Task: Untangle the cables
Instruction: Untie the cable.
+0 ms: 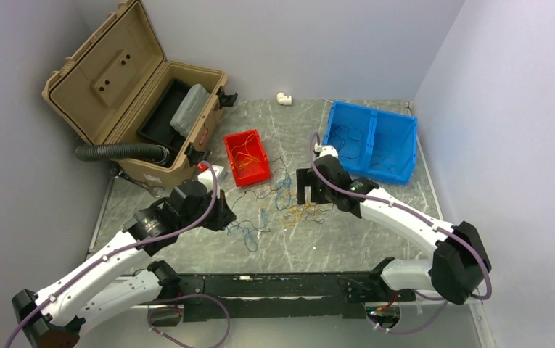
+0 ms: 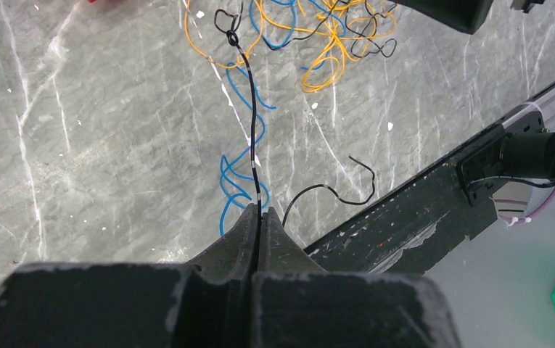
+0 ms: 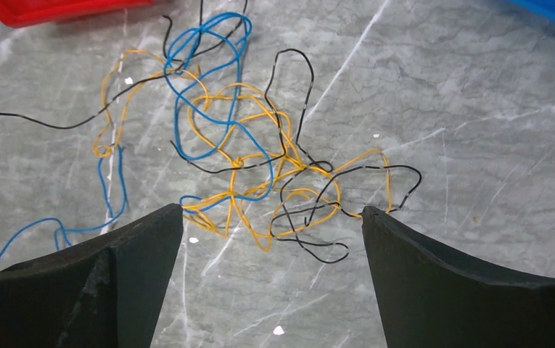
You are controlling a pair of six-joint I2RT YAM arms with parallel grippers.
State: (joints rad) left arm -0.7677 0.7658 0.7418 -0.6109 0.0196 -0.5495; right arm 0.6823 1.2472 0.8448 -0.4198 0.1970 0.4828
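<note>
The cables lie as a tangle of orange, blue and black thin wires on the grey table between the two arms. My left gripper is shut on a black wire, which runs taut from the closed jaws up to the orange and blue tangle. A loose blue wire lies under it. My right gripper hovers over the tangle. In the right wrist view it is wide open and empty, with the tangle just beyond its fingertips.
A red bin holding orange wires stands behind the tangle. A blue two-part bin with some wires is at the back right. An open tan case and a black ribbed hose are at the back left. A black rail runs along the near edge.
</note>
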